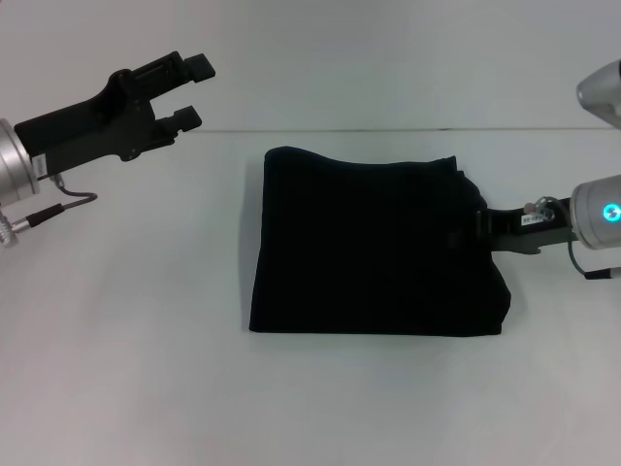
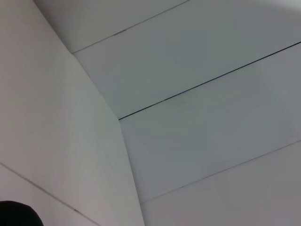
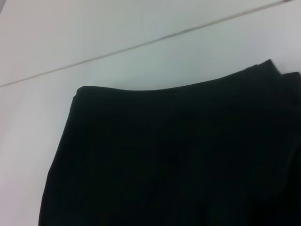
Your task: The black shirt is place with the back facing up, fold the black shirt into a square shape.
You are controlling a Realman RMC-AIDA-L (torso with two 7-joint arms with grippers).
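while the left gripper (image 1: 184,92) hangs with jaws released, the right gripper's (image 1: 482,225) jaws, state unclear, touch the black shirt (image 1: 374,248).

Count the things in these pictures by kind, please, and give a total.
Black shirt, folded on the white table: 1
Robot hands: 2, left hand raised and open, right hand at the shirt's right edge
Table: 1
Total: 4

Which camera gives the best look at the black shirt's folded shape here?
The head view: it shows the whole black shirt as a near-square bundle on the white table, with the right end effector at its edge. The right wrist view shows only part of it. The left wrist view shows bare panels.
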